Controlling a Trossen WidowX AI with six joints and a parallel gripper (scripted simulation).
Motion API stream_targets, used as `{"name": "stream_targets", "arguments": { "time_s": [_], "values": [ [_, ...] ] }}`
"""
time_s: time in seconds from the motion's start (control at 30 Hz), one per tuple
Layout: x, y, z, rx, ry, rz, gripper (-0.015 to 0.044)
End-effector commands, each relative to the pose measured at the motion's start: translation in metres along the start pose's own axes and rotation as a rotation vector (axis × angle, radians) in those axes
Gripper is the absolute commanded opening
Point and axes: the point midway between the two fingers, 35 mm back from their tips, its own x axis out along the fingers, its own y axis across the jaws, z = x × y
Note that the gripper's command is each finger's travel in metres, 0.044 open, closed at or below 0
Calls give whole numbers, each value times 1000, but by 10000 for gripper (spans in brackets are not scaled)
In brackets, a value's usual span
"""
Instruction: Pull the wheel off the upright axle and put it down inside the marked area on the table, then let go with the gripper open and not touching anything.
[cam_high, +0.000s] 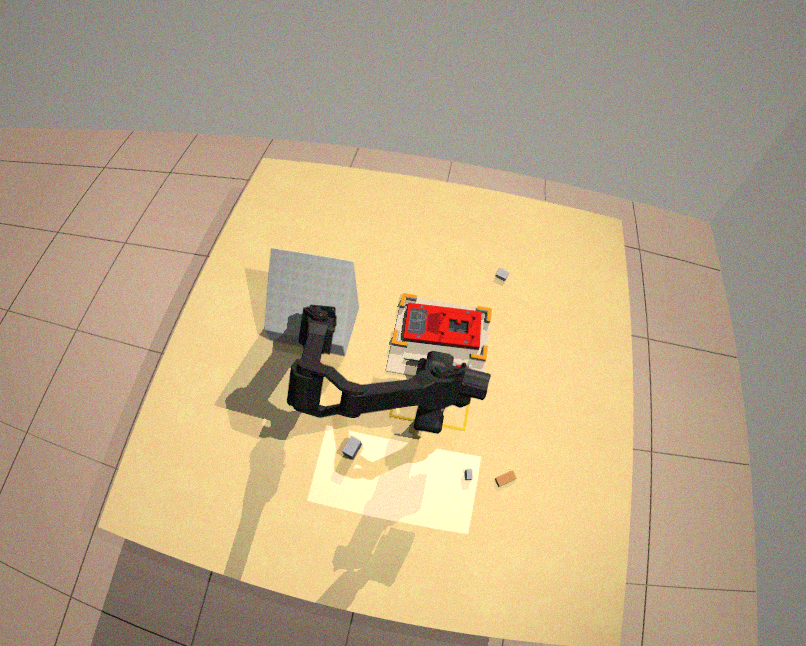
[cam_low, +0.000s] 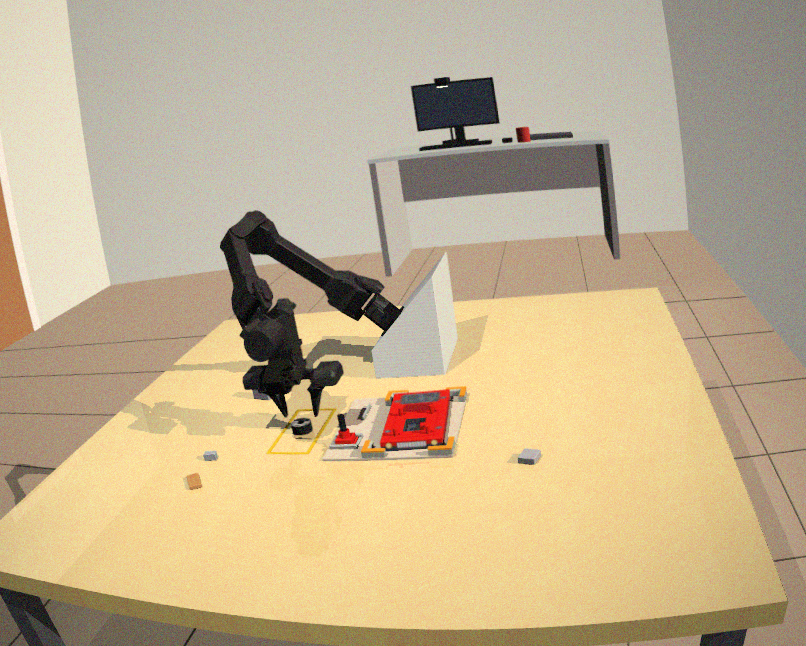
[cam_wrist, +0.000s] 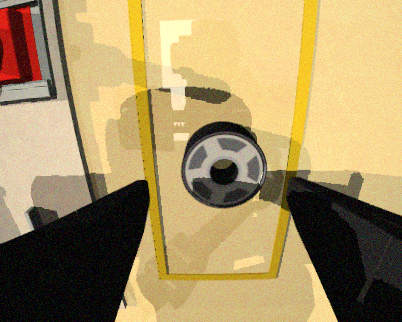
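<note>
The black wheel with a grey hub (cam_wrist: 224, 172) (cam_low: 302, 426) lies flat on the table inside the yellow marked rectangle (cam_wrist: 134, 54) (cam_low: 289, 452) (cam_high: 465, 418). My gripper (cam_wrist: 219, 189) (cam_low: 300, 411) is open. Its fingertips stand on either side of the wheel and just above it, with a gap on each side in the wrist view. The bare upright axle (cam_low: 342, 422) stands on its red base at the left end of the board (cam_low: 349, 454), right of the rectangle. In the top view the arm hides the wheel.
A red car model (cam_low: 417, 417) (cam_high: 444, 325) sits on the board beside the axle. A grey wedge block (cam_low: 420, 329) (cam_high: 311, 296) stands behind. Small grey blocks (cam_low: 210, 455) (cam_low: 529, 456) (cam_high: 351, 446) and a brown block (cam_low: 194, 480) (cam_high: 505, 478) lie scattered.
</note>
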Motion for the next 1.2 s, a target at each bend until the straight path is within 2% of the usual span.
{"name": "stream_targets", "arguments": {
  "time_s": [0.0,0.1,0.17,0.27,0.3,0.47,1.17],
  "values": [
    [-31,-2,2,7,-14,-5,300],
    [-38,-2,1,6,-14,-6,300],
    [-35,5,-2,-2,-18,3,352],
    [-54,20,-27,-2,-16,10,431],
    [-61,25,-37,-1,-15,11,440],
    [-83,38,-79,1,-9,-1,440],
    [-83,39,-80,2,-9,-2,440]
  ]
}}
